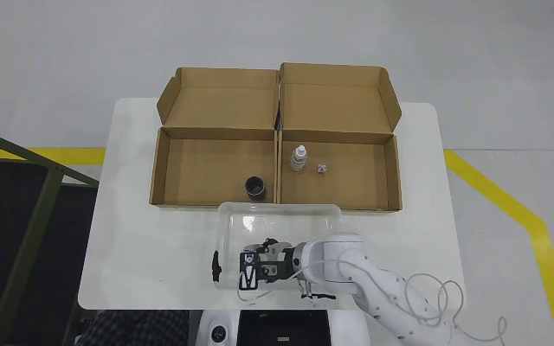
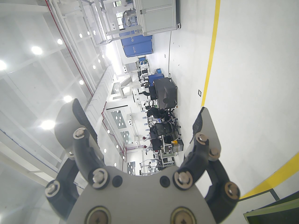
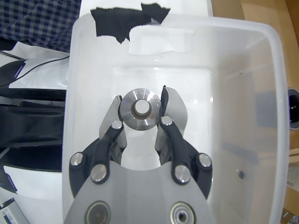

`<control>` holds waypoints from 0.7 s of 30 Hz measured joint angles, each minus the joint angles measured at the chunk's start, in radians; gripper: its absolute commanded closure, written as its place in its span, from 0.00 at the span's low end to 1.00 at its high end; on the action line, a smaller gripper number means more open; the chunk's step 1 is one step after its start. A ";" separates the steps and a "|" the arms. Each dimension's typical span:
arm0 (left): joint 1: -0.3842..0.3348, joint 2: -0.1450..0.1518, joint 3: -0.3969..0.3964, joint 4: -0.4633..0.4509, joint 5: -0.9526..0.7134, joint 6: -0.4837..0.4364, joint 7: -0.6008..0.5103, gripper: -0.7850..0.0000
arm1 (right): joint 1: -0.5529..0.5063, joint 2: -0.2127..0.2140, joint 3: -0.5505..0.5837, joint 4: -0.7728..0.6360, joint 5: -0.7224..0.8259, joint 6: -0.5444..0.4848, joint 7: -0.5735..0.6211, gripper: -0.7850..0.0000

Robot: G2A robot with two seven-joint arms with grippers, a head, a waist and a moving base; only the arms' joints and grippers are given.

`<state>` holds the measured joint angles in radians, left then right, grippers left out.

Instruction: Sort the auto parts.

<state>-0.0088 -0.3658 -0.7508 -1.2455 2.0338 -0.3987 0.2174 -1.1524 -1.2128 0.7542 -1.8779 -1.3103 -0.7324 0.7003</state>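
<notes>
My right gripper (image 3: 140, 104) is down inside the clear plastic bin (image 3: 279, 75), shut on a round metal part with a centre hole (image 3: 140, 112). From above, the same gripper (image 1: 251, 270) sits at the left end of the bin (image 1: 279, 208), near the table's front edge. A black cylindrical part (image 1: 254, 187) lies in the left cardboard box (image 1: 161, 169). A small white bottle (image 1: 299, 157) and a tiny pink-white piece (image 1: 321, 169) lie in the right cardboard box (image 1: 394, 173). My left gripper (image 2: 140, 117) is open, holds nothing and faces the hall.
Black tape (image 3: 121, 25) sticks to the bin's end wall. Both boxes stand side by side behind the bin with lids folded back. A person's checked sleeve (image 3: 39, 10) lies beyond the bin's end. The white table (image 1: 130, 251) has bare room on both sides.
</notes>
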 measured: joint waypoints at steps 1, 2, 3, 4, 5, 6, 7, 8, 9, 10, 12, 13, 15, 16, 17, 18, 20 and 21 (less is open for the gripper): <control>0.000 0.000 0.000 0.000 0.000 0.000 0.000 0.00 | -0.002 0.001 0.009 -0.006 0.015 -0.001 -0.013 1.00; 0.000 0.000 0.000 0.000 0.000 0.000 0.000 0.00 | -0.003 0.003 0.016 -0.010 0.023 -0.001 -0.022 1.00; 0.000 0.000 0.000 0.000 0.000 0.000 0.000 0.00 | -0.005 0.004 0.022 -0.016 0.028 0.001 -0.030 1.00; 0.000 0.000 0.000 0.000 0.000 0.000 0.000 0.00 | -0.008 0.005 0.031 -0.024 0.036 0.005 -0.044 1.00; 0.000 0.000 0.000 0.000 0.000 0.000 0.000 0.00 | -0.011 0.006 0.037 -0.030 0.042 0.006 -0.056 1.00; 0.000 0.000 0.000 0.000 0.000 0.000 0.000 0.00 | -0.014 0.007 0.043 -0.035 0.050 0.008 -0.069 1.00; 0.000 0.000 0.000 0.000 0.000 0.000 0.000 0.00 | -0.016 0.009 0.053 -0.041 0.059 0.011 -0.087 1.00; 0.000 0.000 0.000 0.000 0.000 0.000 0.000 0.00 | -0.018 0.010 0.061 -0.044 0.066 0.013 -0.101 1.00; 0.000 0.000 0.000 0.000 0.000 0.000 0.000 0.00 | -0.019 0.011 0.068 -0.046 0.074 0.016 -0.115 1.00; 0.000 0.000 0.000 0.000 0.000 0.000 0.000 0.00 | -0.020 0.012 0.079 -0.047 0.085 0.019 -0.134 1.00; 0.000 0.000 0.000 0.000 0.000 0.000 0.000 0.00 | -0.020 0.013 0.093 -0.049 0.099 0.023 -0.161 1.00; 0.000 0.000 0.000 0.000 0.000 0.000 0.000 0.00 | -0.020 0.013 0.102 -0.050 0.110 0.026 -0.180 1.00; 0.000 0.000 0.000 0.000 0.000 0.000 0.000 0.00 | -0.019 0.014 0.113 -0.052 0.126 0.029 -0.206 1.00; 0.000 0.000 0.000 0.000 0.000 0.000 0.000 0.00 | -0.020 0.015 0.120 -0.054 0.136 0.030 -0.222 1.00; 0.000 0.000 0.000 0.000 0.000 0.000 0.000 0.00 | -0.020 0.015 0.124 -0.056 0.144 0.031 -0.234 1.00; 0.000 0.000 0.000 0.000 0.000 0.000 0.000 0.00 | -0.021 0.015 0.129 -0.057 0.153 0.033 -0.245 1.00; 0.000 0.000 0.000 0.000 0.000 0.000 0.000 0.00 | -0.023 0.016 0.143 -0.061 0.177 0.038 -0.276 1.00; 0.000 0.000 0.000 0.000 0.000 0.000 0.000 0.00 | -0.024 0.016 0.151 -0.062 0.189 0.040 -0.291 1.00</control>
<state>-0.0088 -0.3658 -0.7508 -1.2455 2.0338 -0.3987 0.2174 -1.1762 -1.1965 0.9050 -1.9402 -1.1214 -0.6922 0.4093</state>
